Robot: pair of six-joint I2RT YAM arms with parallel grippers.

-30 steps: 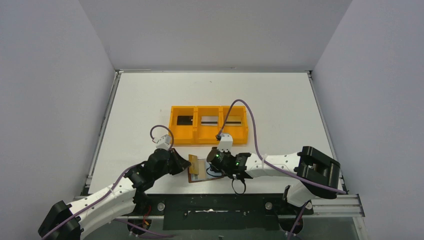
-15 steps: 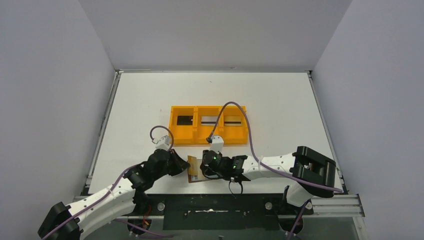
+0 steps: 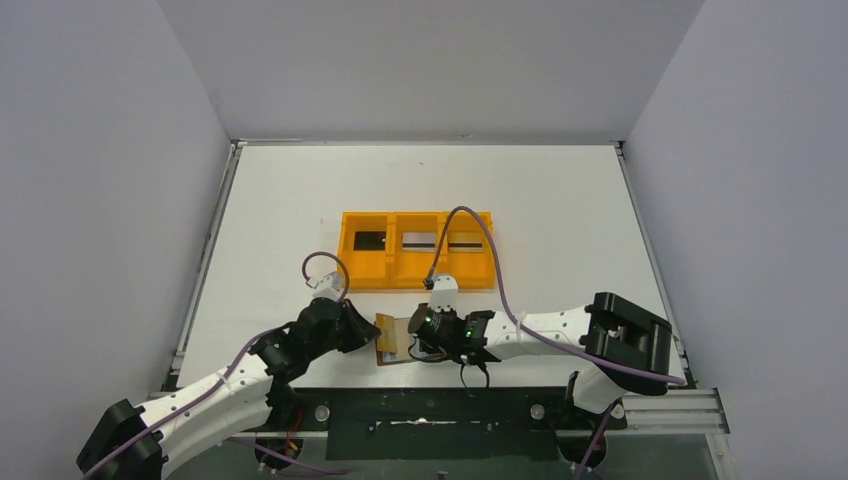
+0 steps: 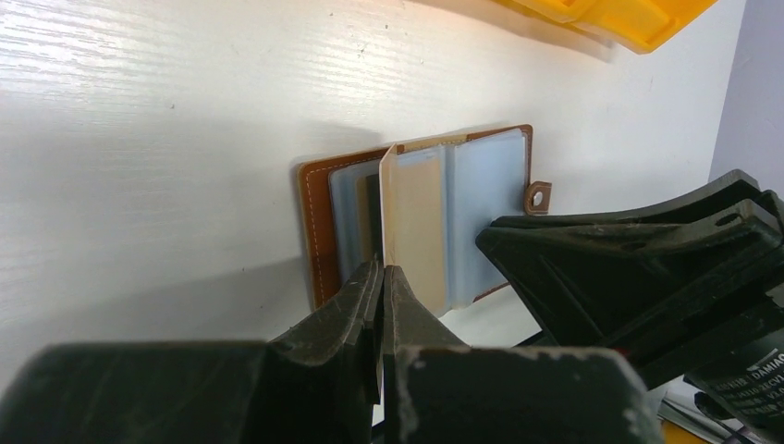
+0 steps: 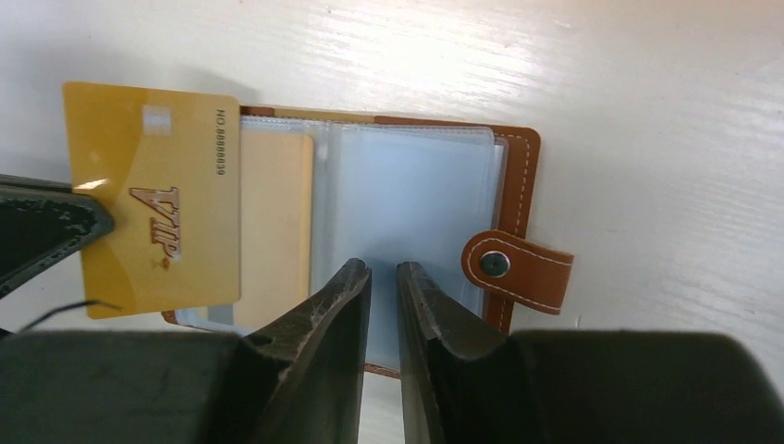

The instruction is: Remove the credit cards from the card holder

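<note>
The card holder (image 3: 398, 348) lies open near the table's front edge, brown leather with pale blue-grey pockets (image 5: 407, 194) and a snap tab (image 5: 518, 268). My left gripper (image 4: 382, 270) is shut on the edge of a tan-gold credit card (image 5: 157, 194) marked VIP, which stands up over the holder's left half (image 4: 324, 213). My right gripper (image 5: 382, 268) hovers over the pockets with a narrow gap and nothing between its fingers. A black card (image 3: 370, 240) and a silvery card (image 3: 420, 240) lie in the orange tray.
The orange three-compartment tray (image 3: 417, 268) stands just beyond the card holder, mid-table. Both arms crowd the front edge, with the right gripper's body (image 4: 629, 268) close beside the left fingers. White walls enclose the table on three sides.
My right gripper has shifted a little toward the front edge over the card holder. The left arm has stayed put, shut on the gold card.
</note>
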